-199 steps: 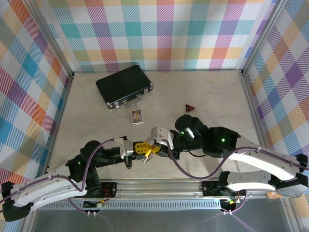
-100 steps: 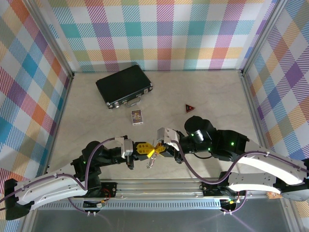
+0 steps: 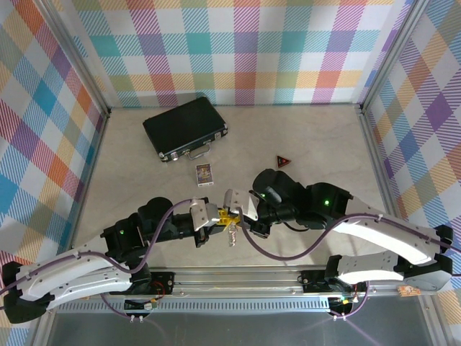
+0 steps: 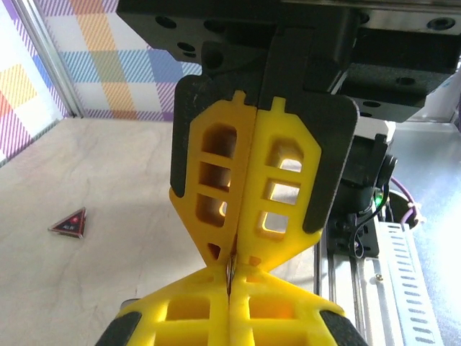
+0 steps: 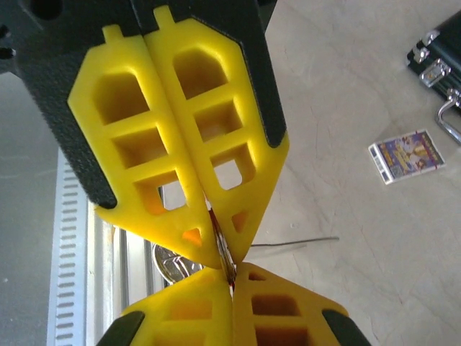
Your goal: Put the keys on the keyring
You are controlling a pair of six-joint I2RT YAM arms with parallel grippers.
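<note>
My left gripper (image 3: pixel 220 216) and right gripper (image 3: pixel 233 214) meet tip to tip above the table's near edge, both shut. Between them a thin metal strip (image 4: pixel 232 268) stands edge-on, pinched by both. A silvery bunch of the keyring (image 3: pixel 232 235) dangles below the junction. In the right wrist view my right gripper (image 5: pixel 232 277) meets the left fingers (image 5: pixel 180 144). A red sliver of the keys (image 5: pixel 229 268) shows at my fingertips, a thin wire of the keyring (image 5: pixel 302 241) runs to the right, and a round silvery piece (image 5: pixel 171 263) hangs behind.
A black case (image 3: pixel 186 128) with a metal handle lies at the back left, and a small picture card (image 3: pixel 204 174) lies in front of it. A dark red triangular piece (image 3: pixel 284 161) sits right of centre. The metal rail (image 3: pixel 238 277) runs along the near edge under the grippers.
My right jaws have closed. The joined fingertips have stayed about as far from the rail, the left arm has reached further right, and the dangling metal has swung under the junction.
</note>
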